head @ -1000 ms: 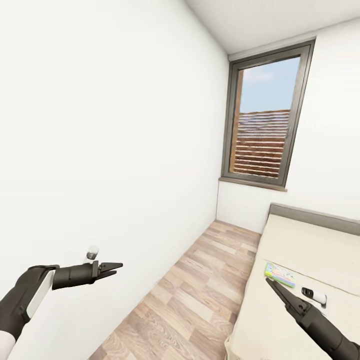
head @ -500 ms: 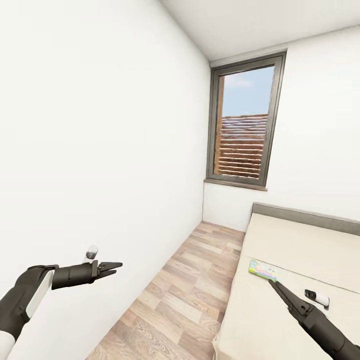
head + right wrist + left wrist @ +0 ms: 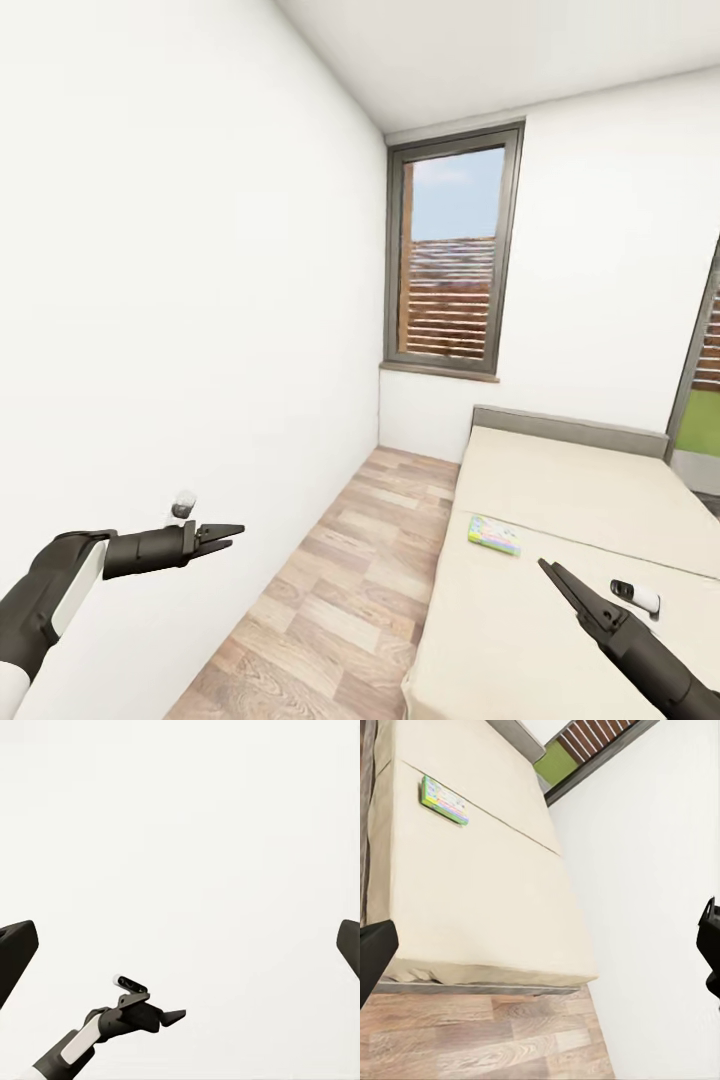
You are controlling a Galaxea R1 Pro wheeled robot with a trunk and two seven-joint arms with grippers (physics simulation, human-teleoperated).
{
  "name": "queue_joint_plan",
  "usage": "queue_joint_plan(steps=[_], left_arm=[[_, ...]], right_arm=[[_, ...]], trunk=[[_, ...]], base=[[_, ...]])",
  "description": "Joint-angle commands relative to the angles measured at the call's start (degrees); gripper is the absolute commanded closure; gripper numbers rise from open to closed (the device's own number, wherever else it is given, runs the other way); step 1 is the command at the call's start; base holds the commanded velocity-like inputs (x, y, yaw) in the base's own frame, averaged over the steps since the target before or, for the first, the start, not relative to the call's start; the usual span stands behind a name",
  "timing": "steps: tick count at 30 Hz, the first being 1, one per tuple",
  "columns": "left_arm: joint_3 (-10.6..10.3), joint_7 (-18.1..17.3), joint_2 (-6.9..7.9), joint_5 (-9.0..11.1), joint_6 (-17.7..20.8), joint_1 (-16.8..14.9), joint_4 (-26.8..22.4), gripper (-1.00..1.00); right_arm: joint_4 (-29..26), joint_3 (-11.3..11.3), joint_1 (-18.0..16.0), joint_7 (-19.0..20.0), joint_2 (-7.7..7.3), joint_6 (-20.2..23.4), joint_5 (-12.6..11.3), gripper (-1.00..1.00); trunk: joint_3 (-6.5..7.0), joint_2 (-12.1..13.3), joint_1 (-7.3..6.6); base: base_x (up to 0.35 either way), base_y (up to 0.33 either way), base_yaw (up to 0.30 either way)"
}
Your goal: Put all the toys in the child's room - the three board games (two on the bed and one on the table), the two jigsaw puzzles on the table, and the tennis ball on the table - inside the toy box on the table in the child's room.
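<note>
Head view: noted a narrow room with white walls, wood-plank floor [image 3: 340,600] and a tall grey-framed window [image 3: 452,265] on the far wall. Bed [image 3: 560,500] with cream mattress along the right side, cut off by the frame edge. One board game [image 3: 494,535] lying flat on the mattress near its floor-side edge, unobstructed; print too small to read. Left tool [image 3: 228,535] held out level beside the left wall, empty, jaws slightly parted. Right tool [image 3: 550,571] raised over the mattress, well apart from the game box, empty; seen edge-on, so spread of jaws cannot be told here. Left wrist view: same bed [image 3: 472,900] and board game [image 3: 445,799] seen from across the floor strip; dark fingertips [image 3: 375,952] at both frame edges, wide apart, nothing between. Right wrist view: blank white wall ahead, left tool [image 3: 174,1017] in sight; dark fingertips [image 3: 13,949] at both frame edges, spread wide, nothing held.
</note>
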Motion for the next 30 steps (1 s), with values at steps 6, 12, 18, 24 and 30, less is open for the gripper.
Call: queue_joint_plan(steps=[6, 12, 18, 24, 30], left_arm=[[0.05, -0.17, 0.12, 0.27, 0.01, 0.00, 0.16, -1.00], [0.07, -0.40, 0.20, 0.63, -0.18, 0.00, 0.28, -1.00], [0.09, -0.42, 0.17, 0.67, -0.22, 0.00, 0.30, -1.00], [0.21, -0.45, 0.27, 0.70, -0.28, 0.00, 0.30, -1.00], [0.31, -0.46, 0.37, 0.73, -0.32, 0.00, 0.31, -1.00]], right_arm=[[0.03, -0.01, 0.02, -0.05, -0.01, 0.46, -0.33, -1.00], [0.05, -0.02, 0.02, -0.07, -0.08, 0.41, -0.43, -1.00], [0.07, -0.08, 0.02, -0.17, -0.09, 0.40, -0.46, -1.00], [0.10, -0.16, 0.02, -0.33, -0.08, 0.46, -0.54, -1.00], [0.19, -0.20, 0.02, -0.45, -0.10, 0.61, -0.69, -1.00]], trunk=[[0.40, -0.02, 0.02], [0.80, -0.02, 0.02], [0.96, -0.02, 0.02], [0.95, -0.02, 0.02], [0.65, -0.02, 0.02]], base=[[0.000, 0.000, -0.211], [0.000, 0.000, -0.204], [0.000, 0.000, -0.082], [0.000, 0.000, -0.040], [0.000, 0.000, -0.116]])
